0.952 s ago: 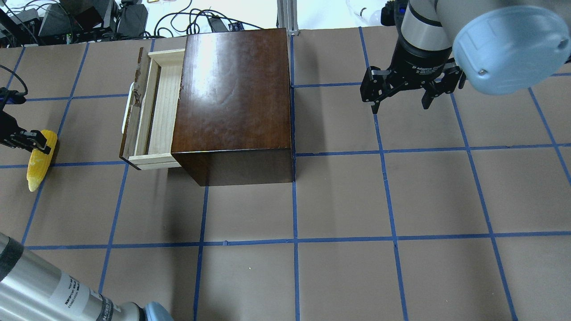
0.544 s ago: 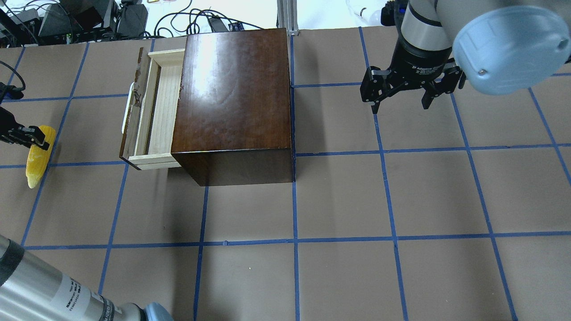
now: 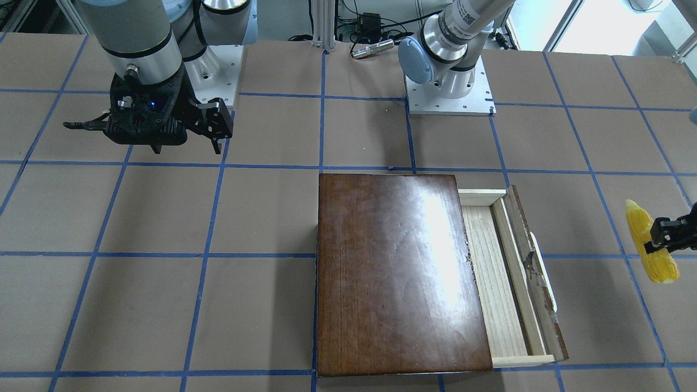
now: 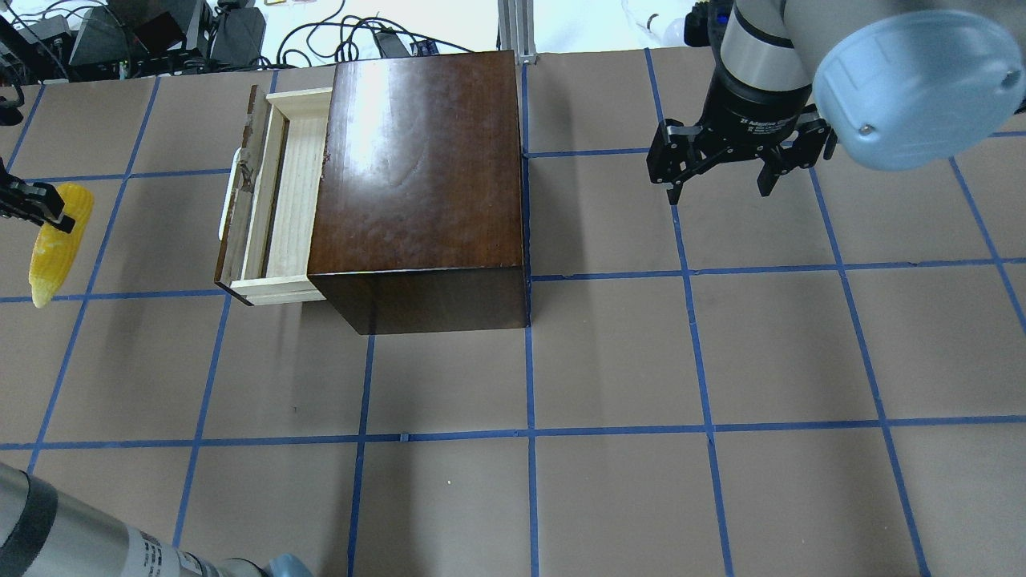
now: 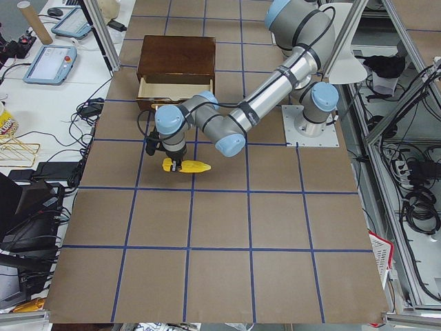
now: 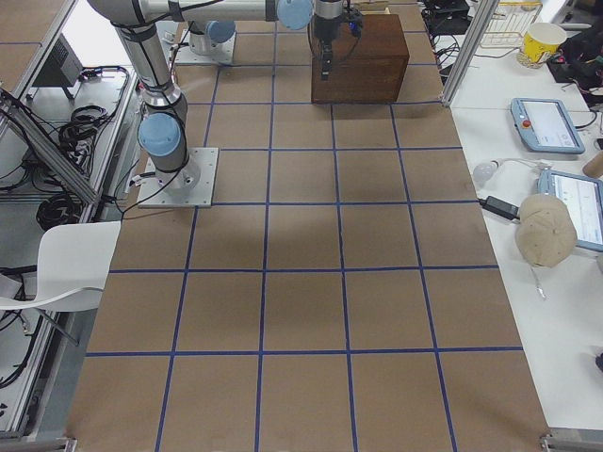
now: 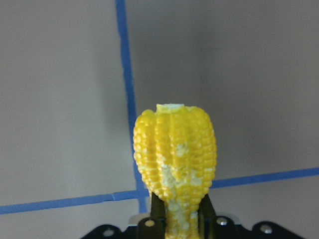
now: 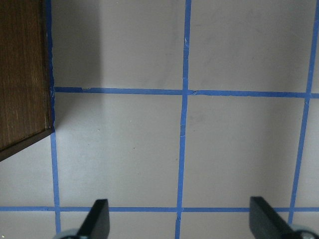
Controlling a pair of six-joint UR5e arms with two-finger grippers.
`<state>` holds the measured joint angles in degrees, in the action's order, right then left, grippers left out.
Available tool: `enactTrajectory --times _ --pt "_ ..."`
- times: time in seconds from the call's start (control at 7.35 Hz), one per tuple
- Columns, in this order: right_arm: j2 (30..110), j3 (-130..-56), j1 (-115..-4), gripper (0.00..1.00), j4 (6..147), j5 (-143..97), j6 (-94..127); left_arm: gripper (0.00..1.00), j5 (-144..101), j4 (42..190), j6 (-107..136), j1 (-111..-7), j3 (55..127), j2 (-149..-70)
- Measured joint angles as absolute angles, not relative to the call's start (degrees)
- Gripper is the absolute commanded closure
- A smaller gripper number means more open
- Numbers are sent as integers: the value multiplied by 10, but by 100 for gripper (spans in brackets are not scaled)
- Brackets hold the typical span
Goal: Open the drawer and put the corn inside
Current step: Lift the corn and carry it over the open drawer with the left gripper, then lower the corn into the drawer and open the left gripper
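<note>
The drawer stands pulled partly out of the dark-brown box toward the left, its pale tray empty and its white handle outermost; it shows in the front-facing view too. My left gripper is shut on the yellow corn and holds it above the table, left of the drawer. The corn also shows in the front-facing view, the exterior left view and the left wrist view. My right gripper is open and empty, right of the box.
The table is brown paper with a grid of blue tape lines. Cables and equipment lie beyond the far edge. The box's corner shows in the right wrist view.
My left gripper has lifted the corn up off the table and carried it toward the far side. The drawer and the right arm have not moved.
</note>
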<state>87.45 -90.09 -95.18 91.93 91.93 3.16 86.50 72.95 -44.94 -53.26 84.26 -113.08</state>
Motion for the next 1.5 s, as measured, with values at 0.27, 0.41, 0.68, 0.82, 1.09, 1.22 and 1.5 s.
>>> enactTrajectory --times 0.27,0.41,0.68,0.82,1.09,1.22,1.5 --pt "875 -901 -952 0 919 919 32 100 865 792 -413 -597 829 -1078" --pt "875 -901 -952 0 919 919 32 100 867 808 -383 -632 827 -1057" --pt "875 -901 -952 0 919 919 32 100 871 815 -282 -709 826 -1038" --pt "875 -901 -952 0 919 919 32 100 875 812 -221 -745 825 -1037" --pt "875 -901 -952 0 919 919 32 100 879 810 -117 -798 825 -1042" --pt "875 -901 -952 0 919 919 32 100 880 809 -93 -811 825 -1045" --pt "875 -901 -952 0 919 919 32 100 880 801 -76 -819 827 -1055"
